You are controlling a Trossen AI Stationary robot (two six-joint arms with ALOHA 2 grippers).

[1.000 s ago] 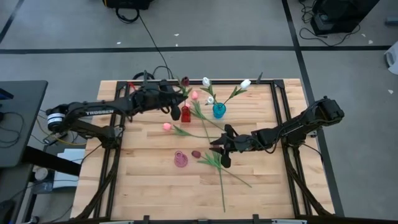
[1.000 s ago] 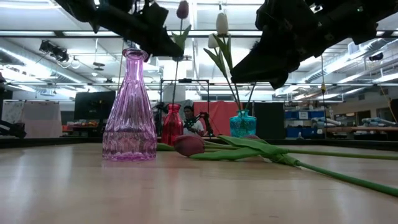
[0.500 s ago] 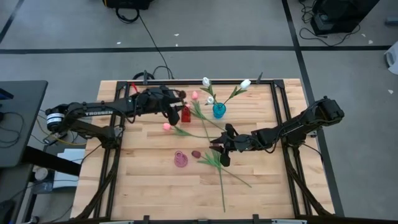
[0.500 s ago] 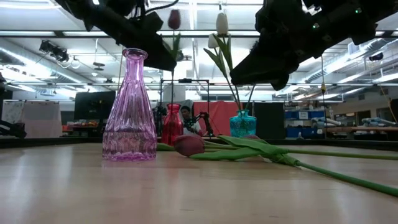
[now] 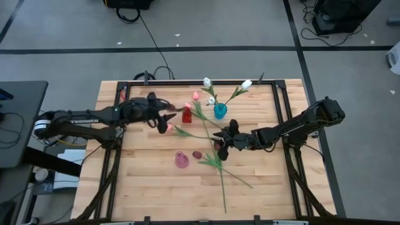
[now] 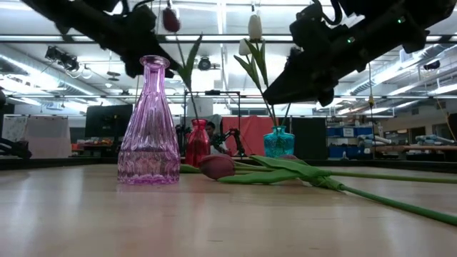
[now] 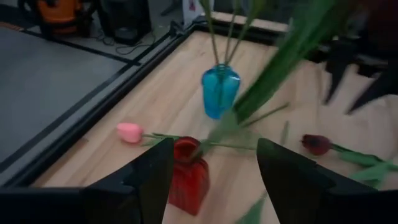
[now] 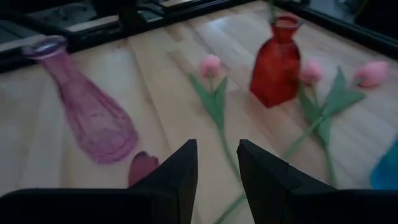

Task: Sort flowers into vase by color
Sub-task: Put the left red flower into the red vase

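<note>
A maroon tulip stands with its stem in the red vase, leaning toward the table's left. My left gripper hangs open just left of that vase; in the left wrist view its fingers frame the red vase without touching. White tulips stand in the blue vase. The pink vase holds no flower. A second maroon tulip and a pink tulip lie on the table. My right gripper hovers open above the lying stems, right of the pink vase.
More pink tulips lie by the red vase at the far side. Long green stems and leaves stretch from the table's middle toward the near edge. A black frame borders the table. The near left of the table shows bare wood.
My left gripper has opened and let go of the maroon tulip, then drawn back toward the table's left edge. The tulip stays in the red vase, and its head has tipped toward the left. My right gripper has shifted slightly toward the far edge.
</note>
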